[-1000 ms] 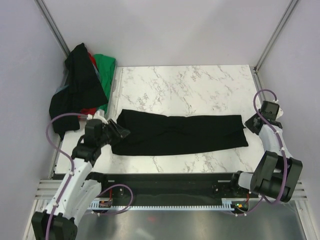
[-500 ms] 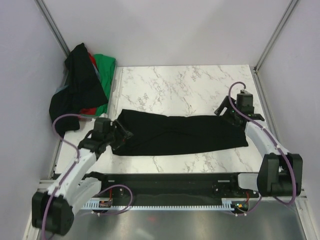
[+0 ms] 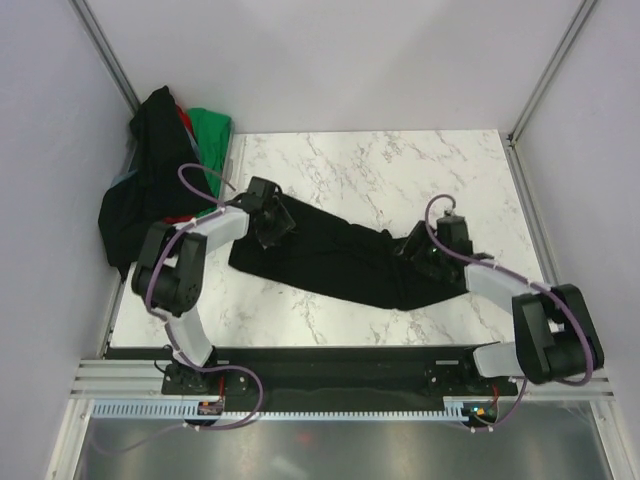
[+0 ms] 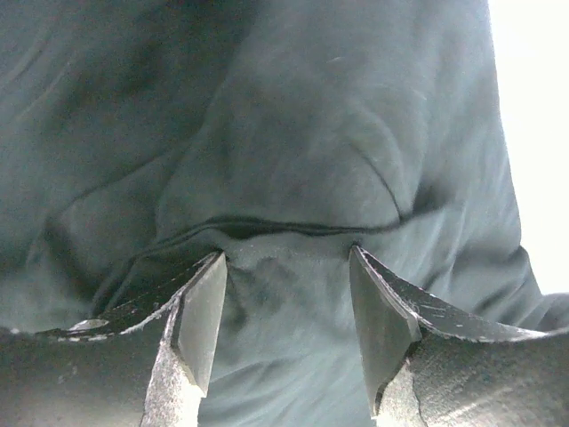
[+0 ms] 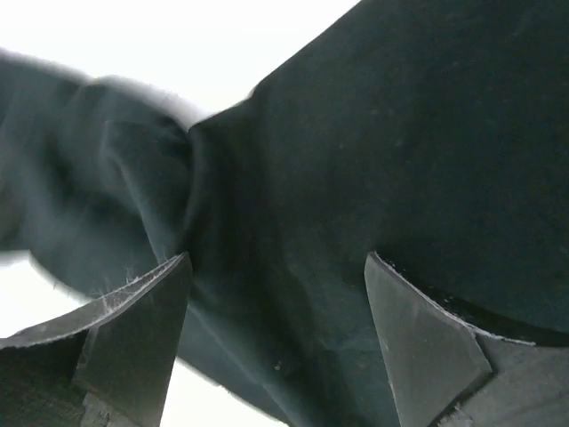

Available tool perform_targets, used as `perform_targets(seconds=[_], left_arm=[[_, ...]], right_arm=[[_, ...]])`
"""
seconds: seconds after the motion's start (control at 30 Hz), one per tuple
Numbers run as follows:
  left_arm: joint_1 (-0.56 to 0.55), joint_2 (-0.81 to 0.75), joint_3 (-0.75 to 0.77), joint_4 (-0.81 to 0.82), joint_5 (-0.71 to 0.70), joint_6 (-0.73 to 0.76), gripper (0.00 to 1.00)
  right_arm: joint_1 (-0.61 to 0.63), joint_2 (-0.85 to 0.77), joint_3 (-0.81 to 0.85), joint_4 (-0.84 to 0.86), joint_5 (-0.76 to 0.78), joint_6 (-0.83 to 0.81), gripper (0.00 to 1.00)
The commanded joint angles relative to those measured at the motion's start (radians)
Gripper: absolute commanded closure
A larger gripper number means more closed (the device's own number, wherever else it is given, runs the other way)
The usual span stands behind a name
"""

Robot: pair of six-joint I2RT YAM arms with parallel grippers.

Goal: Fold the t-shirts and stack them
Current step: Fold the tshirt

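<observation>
A black t-shirt [image 3: 340, 262], folded into a long band, lies askew on the marble table [image 3: 380, 170]. My left gripper [image 3: 272, 228] is down on its far left end. In the left wrist view the gripper [image 4: 284, 307] is open, with a seam and folds of the black cloth [image 4: 293, 160] between the fingers. My right gripper [image 3: 413, 252] is down on the band's bunched right part. In the right wrist view the gripper [image 5: 280, 307] is open over the black cloth [image 5: 400, 133], close to a bunched edge.
A pile of t-shirts [image 3: 150, 190] hangs over the table's back left edge, mostly black, with a green one [image 3: 212, 135] and a bit of red [image 3: 185, 120]. Metal frame posts and grey walls close in both sides. A black rail runs along the near edge.
Both arms have swung inward onto the black shirt. The left gripper went to its far left end, the right gripper toward the middle. The band's right end bunched leftward and the band now lies skewed.
</observation>
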State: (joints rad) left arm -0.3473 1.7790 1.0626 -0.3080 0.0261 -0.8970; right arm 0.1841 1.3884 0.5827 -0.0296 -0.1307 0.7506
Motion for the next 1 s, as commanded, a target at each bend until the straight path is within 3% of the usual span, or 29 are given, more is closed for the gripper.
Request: perform_targets(seconds=[0.0, 0.03, 0.07, 0.1, 0.13, 0.17, 0.2, 0.27, 0.37, 0.53, 0.8, 0.97], left_arm=[[-0.027, 0.208, 0.210, -0.058, -0.072, -0.022, 0.35], [-0.035, 0.264, 0.390, -0.086, -0.071, -0.023, 0.34], [-0.039, 0.320, 0.502, -0.129, -0.042, -0.013, 0.34], [-0.051, 0.465, 0.630, -0.213, -0.026, 0.004, 0.33], [-0.058, 0.531, 0.912, -0.274, 0.018, 0.067, 0.33], [-0.067, 0.607, 1.073, -0.346, 0.049, 0.096, 0.33], [-0.084, 0.708, 1.364, -0.508, 0.040, 0.121, 0.33], [-0.090, 0.734, 1.502, -0.554, 0.073, 0.179, 0.30], [-0.079, 0.576, 1.403, -0.539, 0.089, 0.222, 0.26], [-0.059, 0.173, 1.044, -0.523, 0.057, 0.309, 0.24], [-0.039, -0.425, 0.374, -0.502, -0.003, 0.329, 0.23], [-0.039, -0.763, 0.091, -0.502, -0.028, 0.351, 0.23]], right_arm=[[0.252, -0.080, -0.173, 0.103, -0.054, 0.364, 0.12], [0.341, -0.133, -0.185, 0.124, -0.009, 0.430, 0.11], [0.512, -0.150, -0.181, 0.152, 0.023, 0.499, 0.11], [0.581, -0.155, -0.155, 0.160, 0.048, 0.553, 0.10], [0.633, -0.149, -0.115, 0.127, 0.078, 0.559, 0.10], [0.703, -0.143, -0.022, 0.084, 0.088, 0.553, 0.09], [0.727, -0.147, 0.020, -0.020, 0.109, 0.532, 0.09], [0.761, -0.186, 0.122, -0.160, 0.183, 0.501, 0.08], [0.772, -0.238, 0.262, -0.350, 0.320, 0.411, 0.07], [0.762, -0.166, 0.460, -0.437, 0.448, 0.244, 0.02], [0.608, 0.218, 0.727, -0.398, 0.310, 0.081, 0.02], [0.531, 0.437, 0.877, -0.322, 0.154, 0.018, 0.04]])
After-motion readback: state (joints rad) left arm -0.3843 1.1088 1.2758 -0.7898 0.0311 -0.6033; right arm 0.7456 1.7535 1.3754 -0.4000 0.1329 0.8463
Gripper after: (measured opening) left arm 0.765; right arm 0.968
